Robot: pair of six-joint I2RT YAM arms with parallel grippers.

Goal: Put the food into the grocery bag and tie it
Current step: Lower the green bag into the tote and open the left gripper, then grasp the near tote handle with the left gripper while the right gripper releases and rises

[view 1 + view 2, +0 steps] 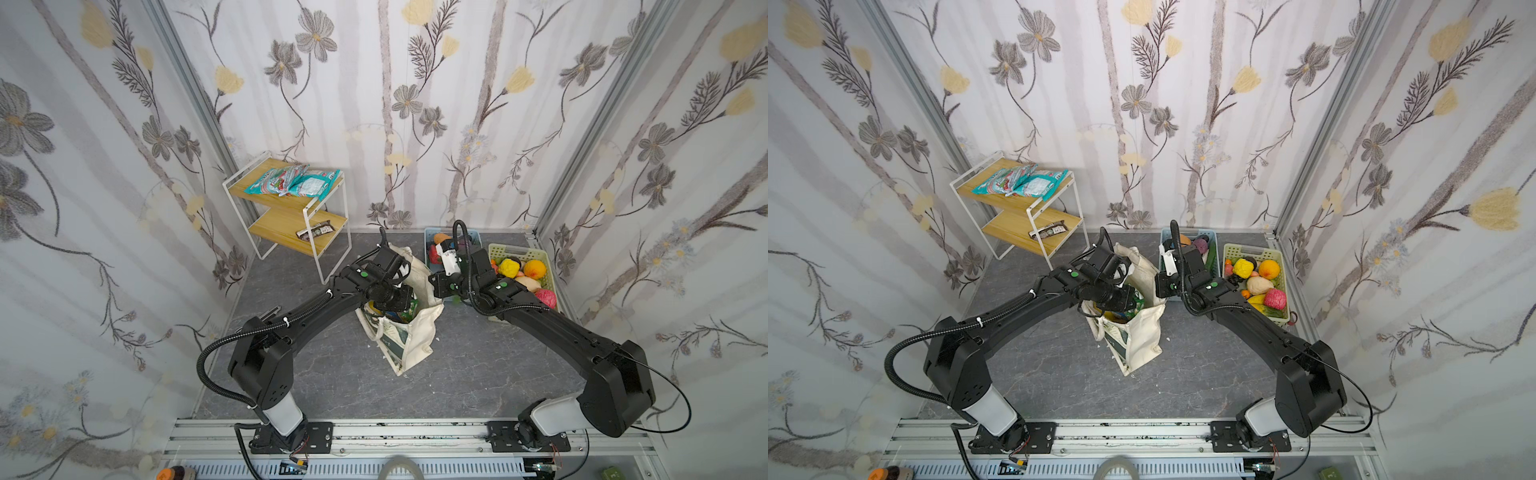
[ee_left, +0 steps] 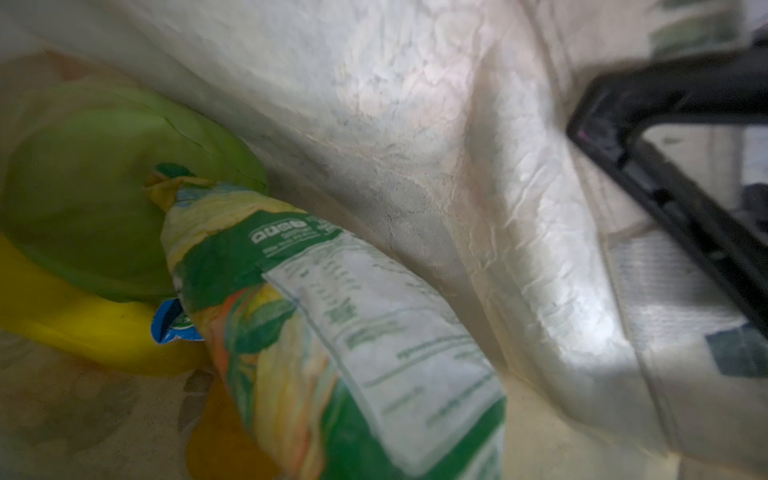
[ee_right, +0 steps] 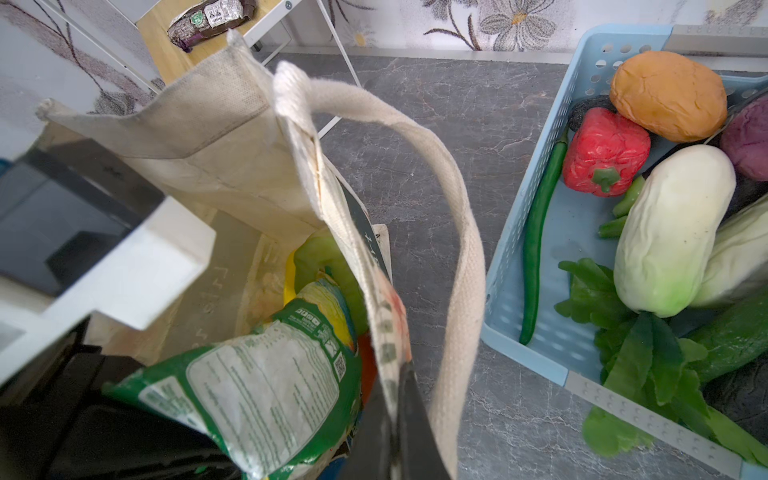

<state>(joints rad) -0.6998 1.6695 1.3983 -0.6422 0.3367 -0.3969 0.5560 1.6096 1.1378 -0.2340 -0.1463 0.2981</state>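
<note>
The cream grocery bag [image 1: 411,336] [image 1: 1142,336] stands open mid-table. My left gripper [image 1: 395,303] reaches down into its mouth; its fingers are hidden, and a green snack packet [image 2: 332,311] [image 3: 266,382] fills the view right at its jaws. Below the packet lie a green cabbage [image 2: 104,187], a yellow fruit [image 2: 83,324], an orange piece [image 2: 224,440] and a blue packet [image 2: 170,322]. My right gripper [image 3: 395,399] [image 1: 432,284] is shut on the bag's right rim. A cream strap handle [image 3: 457,232] loops beside it.
A blue basket [image 3: 540,232] of toy vegetables stands right of the bag, and a pale green basket [image 1: 511,249] of fruit beyond it. A two-tier shelf [image 1: 286,203] at the back left carries teal packets [image 1: 291,183] and a dark bar [image 1: 313,230].
</note>
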